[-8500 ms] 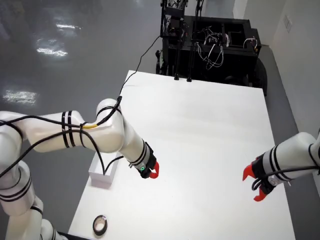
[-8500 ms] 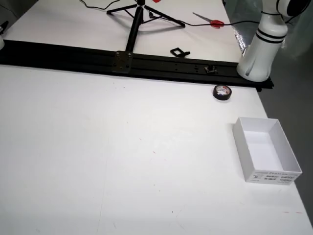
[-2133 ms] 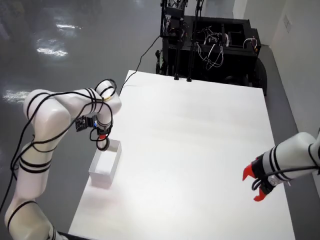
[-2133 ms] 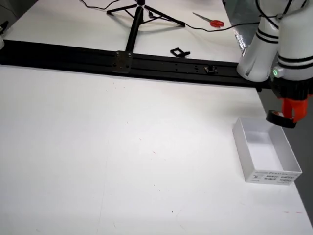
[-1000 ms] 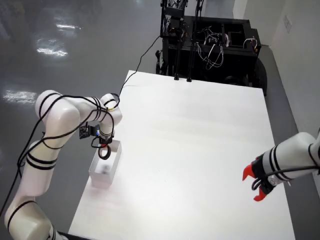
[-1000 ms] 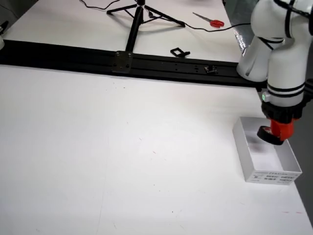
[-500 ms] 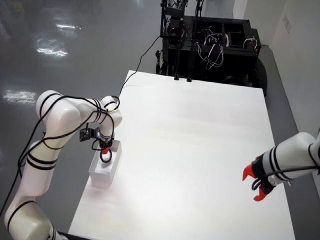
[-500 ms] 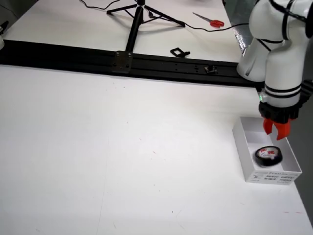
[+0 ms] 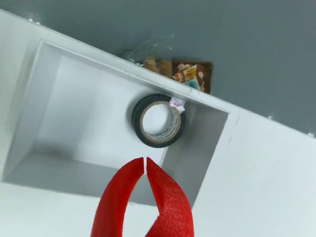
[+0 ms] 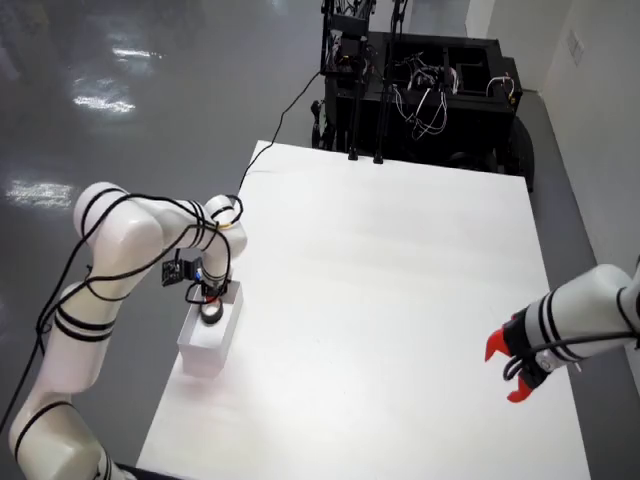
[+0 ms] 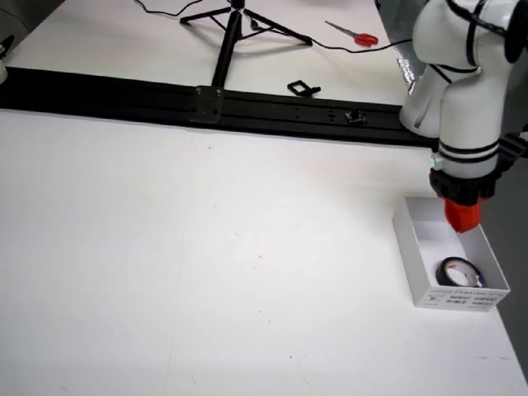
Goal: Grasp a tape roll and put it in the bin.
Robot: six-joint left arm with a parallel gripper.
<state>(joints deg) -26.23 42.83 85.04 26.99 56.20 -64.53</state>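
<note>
Tape (image 9: 158, 121) lies flat in the bin (image 9: 47, 94), hole up, black roll with a pale core. In my pincer view it sits against the far wall, toward the right end of the bin, a small loose tab of tape at its upper right edge. In the side view the tape (image 11: 459, 272) is at the near end of the bin (image 11: 415, 256), close to the labelled front wall. In the view from above the tape (image 10: 212, 312) is a dark spot inside the bin (image 10: 200, 350).

My pincer (image 9: 144, 165) is closed, red tips touching, nothing held. It hangs above the bin, clear of the tape; in my own view the tips are over the near wall. In the side view the pincer (image 11: 461, 216) points straight down over the far half of the bin. In the view from above the pincer (image 10: 211, 295) is just over the bin's far end.

Bin sits at the desk (image 10: 400, 300) edge: left edge in the view from above, right edge in the side view. Beyond the bin's far wall in my pincer view, something brown with coloured bits and clear wrap (image 9: 173, 69) lies on the grey floor; can't tell what.

Second arm's pincer (image 10: 507, 365) is well apart, at the desk's right side in the view from above.

Side view, far side: black rail (image 11: 214, 103), tripod (image 11: 235, 25), scissors (image 11: 353, 35).
</note>
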